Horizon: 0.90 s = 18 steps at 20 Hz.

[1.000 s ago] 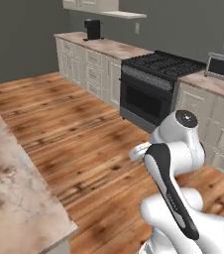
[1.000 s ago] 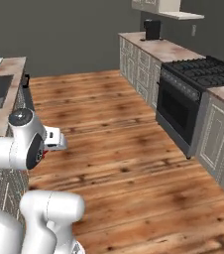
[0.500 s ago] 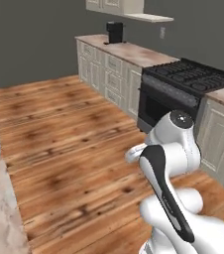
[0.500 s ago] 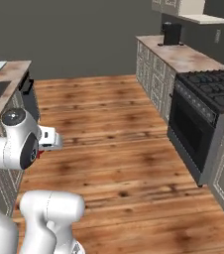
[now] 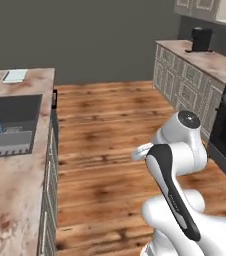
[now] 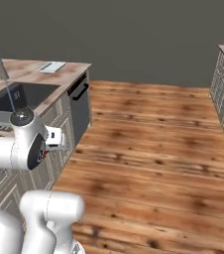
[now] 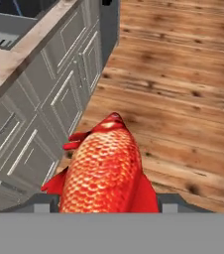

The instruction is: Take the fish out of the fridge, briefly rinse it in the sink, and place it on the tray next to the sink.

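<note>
Gripper was clenched on the fish, carried low over the wood floor beside the grey cabinet fronts. Farther ahead lay the sink with water running, and in its near half the tray. Transport step; next, a lift over the basin. Since the earlier frame, the base had swung toward the sink counter.
</note>
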Motion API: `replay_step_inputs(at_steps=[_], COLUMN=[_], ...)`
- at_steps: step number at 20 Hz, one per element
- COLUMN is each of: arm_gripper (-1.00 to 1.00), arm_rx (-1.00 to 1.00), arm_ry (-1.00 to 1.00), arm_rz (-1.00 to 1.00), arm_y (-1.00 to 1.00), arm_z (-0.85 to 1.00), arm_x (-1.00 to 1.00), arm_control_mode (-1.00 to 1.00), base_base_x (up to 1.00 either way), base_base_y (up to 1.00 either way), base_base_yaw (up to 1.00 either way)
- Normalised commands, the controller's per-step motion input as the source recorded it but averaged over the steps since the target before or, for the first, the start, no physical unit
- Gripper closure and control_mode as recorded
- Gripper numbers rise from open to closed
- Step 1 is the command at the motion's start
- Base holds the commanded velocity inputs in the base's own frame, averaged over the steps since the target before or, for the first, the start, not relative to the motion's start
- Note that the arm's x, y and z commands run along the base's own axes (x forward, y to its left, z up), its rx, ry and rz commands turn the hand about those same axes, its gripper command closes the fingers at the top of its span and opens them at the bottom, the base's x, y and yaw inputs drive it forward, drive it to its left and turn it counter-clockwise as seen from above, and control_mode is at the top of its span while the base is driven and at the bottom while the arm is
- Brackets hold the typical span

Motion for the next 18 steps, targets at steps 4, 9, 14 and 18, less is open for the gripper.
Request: replay_step_inputs(at_steps=[4,9,14,18], arm_gripper=[1.00,1.00,1.00,1.00], arm_rx=[0.00,0.00,0.00,0.00], arm_ry=[0.00,0.00,0.00,0.00], arm_rz=[0.00,0.00,0.00,0.00], arm_y=[0.00,0.00,0.00,0.00], arm_z=[0.00,0.00,0.00,0.00], arm_x=[0.00,0.00,0.00,0.00], arm_control_mode=[1.00,1.00,1.00,1.00], base_base_x=[1.00,1.00,1.00,1.00], base_base_y=[-0.32,-0.56,-0.71,-0.80], base_base_yaw=[0.55,0.44,0.37,0.32])
